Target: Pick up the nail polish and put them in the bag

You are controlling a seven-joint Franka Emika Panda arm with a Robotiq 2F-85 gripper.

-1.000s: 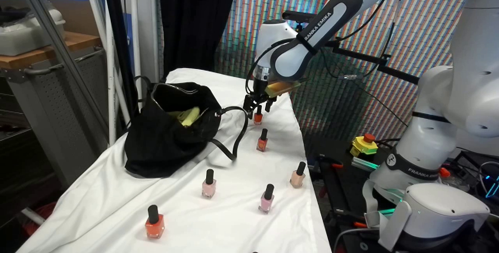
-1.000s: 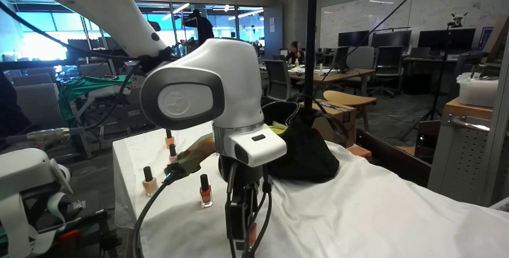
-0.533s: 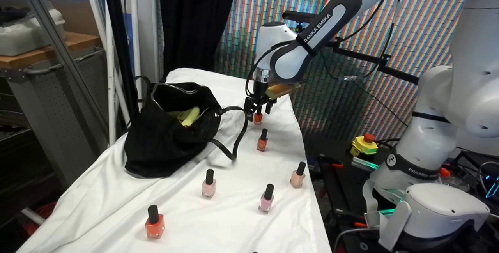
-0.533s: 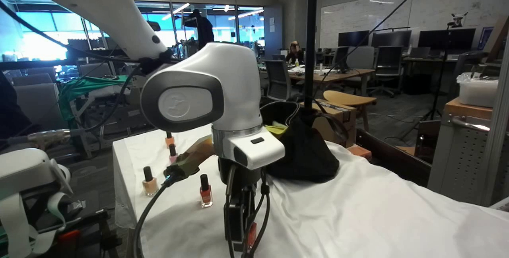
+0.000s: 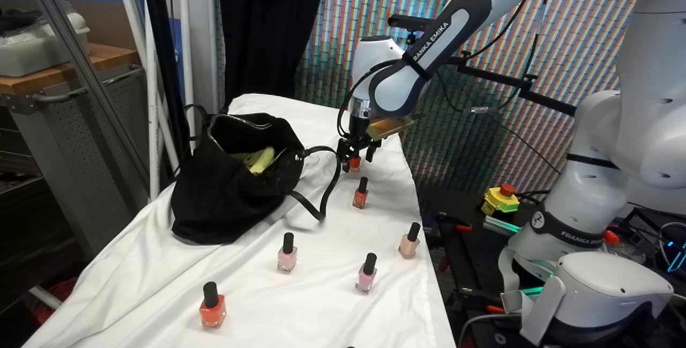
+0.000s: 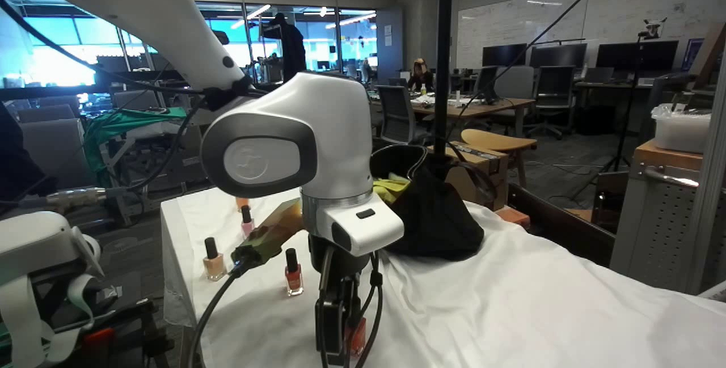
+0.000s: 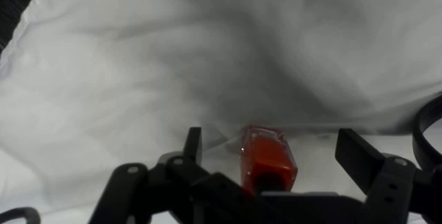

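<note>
With gripper (image 7: 271, 144) spread wide, holding nothing, apparently around red nail polish (image 7: 266, 158) standing on white cloth (image 7: 121, 96) outside black bag (image 5: 230, 192), centre carefully and close slowly, evenly, without tipping.

The bag (image 5: 222, 203) is black, the cloth (image 5: 300, 316) white.

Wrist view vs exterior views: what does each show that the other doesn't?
Only the wrist view: gaps of white cloth on both sides of the red bottle, between it and the spread fingers of the pincer.
Only the exterior views: the body of the black bag with yellow-green material inside, the arm above the pincer, and the upright peach bottle.
Shared: the red bottle, the pincer and the white cloth. A black strap at the wrist view's right edge probably belongs to the bag.
</note>
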